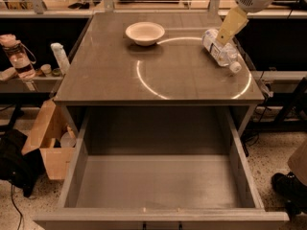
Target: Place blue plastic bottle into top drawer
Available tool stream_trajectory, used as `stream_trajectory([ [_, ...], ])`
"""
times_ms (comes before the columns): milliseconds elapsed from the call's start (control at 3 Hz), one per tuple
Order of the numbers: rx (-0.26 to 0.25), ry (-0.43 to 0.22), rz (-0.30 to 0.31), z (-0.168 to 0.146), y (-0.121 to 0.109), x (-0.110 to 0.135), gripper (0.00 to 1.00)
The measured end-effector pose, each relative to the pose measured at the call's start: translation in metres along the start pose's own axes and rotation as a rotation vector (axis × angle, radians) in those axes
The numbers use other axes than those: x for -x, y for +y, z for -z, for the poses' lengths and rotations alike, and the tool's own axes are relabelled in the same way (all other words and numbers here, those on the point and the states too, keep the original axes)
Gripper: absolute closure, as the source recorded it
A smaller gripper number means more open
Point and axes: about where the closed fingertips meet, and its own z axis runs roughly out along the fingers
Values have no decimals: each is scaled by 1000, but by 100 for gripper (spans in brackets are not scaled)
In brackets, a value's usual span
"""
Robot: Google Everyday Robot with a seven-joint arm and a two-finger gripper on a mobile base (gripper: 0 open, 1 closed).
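The top drawer is pulled fully out from under the front edge of the table. It gapes open and its plain grey inside holds nothing. A cardboard box stands on the floor to the left of the table, below its top.

On the table a bright ring of light curves across the middle and the right half. A pale bowl sits upright toward the table's far edge, a little left of centre.

The blue plastic bottle lies on its side near the far right corner of the table. Its white cap points toward the table's right edge and somewhat to the front. It is well apart from the bowl and not yet in the drawer.

The gripper reaches down from above that same corner, and its tan tip overlaps the upper side of the bottle in the picture. Whether it has closed on the bottle cannot be told from this view.

By my reading the step in hand is the grasp, with the carry and the drop both to come. The next move calls for a firm hold across the ribbed body, since a round bottle lying flat may roll. After that comes a lift clear of the table top, a carry past the table's front edge, and a release low over the drawer.
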Motion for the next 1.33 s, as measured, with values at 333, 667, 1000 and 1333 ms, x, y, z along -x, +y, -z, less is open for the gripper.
stream_trajectory([
  [333,4,36,-5,-29,-16,-3,0],
  [667,33,71,3,-50,-19,-6,0],
  [1000,92,110,11,-64,-8,-7,0],
  [1333,156,140,14,-74,7,-4,0],
])
